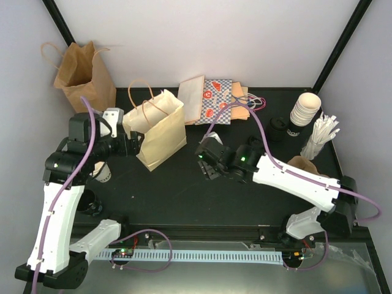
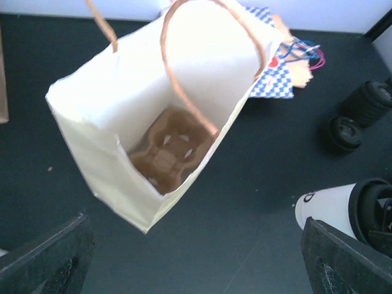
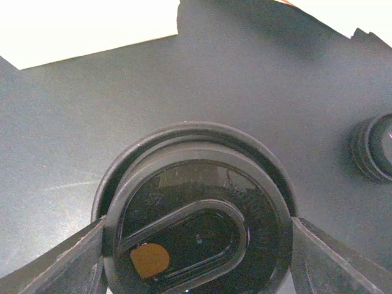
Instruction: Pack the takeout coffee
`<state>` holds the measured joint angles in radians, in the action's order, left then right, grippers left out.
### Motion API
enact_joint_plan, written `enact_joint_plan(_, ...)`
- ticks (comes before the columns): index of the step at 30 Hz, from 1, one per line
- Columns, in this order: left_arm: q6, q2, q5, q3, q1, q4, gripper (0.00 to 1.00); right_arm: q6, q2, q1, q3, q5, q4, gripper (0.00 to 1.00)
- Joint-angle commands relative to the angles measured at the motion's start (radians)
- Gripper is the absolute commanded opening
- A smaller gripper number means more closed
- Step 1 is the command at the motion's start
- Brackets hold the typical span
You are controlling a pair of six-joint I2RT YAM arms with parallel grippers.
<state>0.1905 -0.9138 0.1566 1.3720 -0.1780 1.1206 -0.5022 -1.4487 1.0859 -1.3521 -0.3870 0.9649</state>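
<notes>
Right hand (image 1: 211, 160) is on the coffee: its two dark fingers (image 3: 55, 263) sit against opposite sides of the black plastic lid (image 3: 196, 214) of a white paper cup with black print (image 2: 327, 205). It's a fairly wide grip, and the lid fills the right wrist view, with the black bench (image 3: 92, 122) around it. That cup is mid-bench, off to the right of the bag. Whether it rests on the bench or hangs just above it, I cannot tell, and from overhead the hand hides it.

Left hand (image 2: 193, 245) now: spread wide and empty, hanging just short of the tall cream paper bag with brown twisted handles (image 2: 122, 110). The bag is upright with its mouth open, and at the bottom lies a brown moulded-pulp cup tray (image 2: 171, 150). From above, the left hand is right at the bag's left wall, touching or just beside, I cannot tell which.

At the far right, a stack of plain white paper cups (image 1: 305, 110) sits beside a bundle of white sticks (image 1: 321, 136), with black lids (image 1: 278, 128) just to their left. Another white printed cup (image 1: 101, 173) stands by the left arm. In the back left corner is a brown paper bag (image 1: 82, 76), and at back centre a pile of flat folded bags, one blue-checked with red marks (image 1: 217, 101)
</notes>
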Motion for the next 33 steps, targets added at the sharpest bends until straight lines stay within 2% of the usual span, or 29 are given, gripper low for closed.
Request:
enact_joint_plan(1,-0.039,-0.005,0.074,0.072,0.003,-0.102,0.95,0.001,0.076,-0.011,0.076,-0.065,-0.012,0.76)
enact_joint_plan(6,-0.067,-0.096,0.077,0.188,0.003,-0.083,0.95,-0.001,0.155,-0.024,0.171,-0.060,0.002,0.76)
enact_joint_plan(11,-0.080,-0.206,0.021,0.303,0.003,-0.020,0.96,0.015,0.206,-0.027,0.252,-0.007,0.008,0.75)
enact_joint_plan(16,-0.088,-0.253,0.046,0.322,0.003,-0.035,0.96,0.022,0.251,-0.027,0.312,0.045,-0.009,0.75)
enact_joint_plan(18,-0.099,-0.271,0.060,0.331,0.003,-0.031,0.93,0.026,0.260,-0.027,0.330,0.070,-0.018,0.74)
enact_joint_plan(23,-0.133,-0.324,0.007,0.357,0.003,0.002,0.92,0.028,0.258,-0.027,0.342,0.077,-0.023,0.74)
enact_joint_plan(33,-0.172,-0.467,-0.001,0.464,0.003,0.044,0.91,0.032,0.247,-0.027,0.357,0.091,-0.041,0.73)
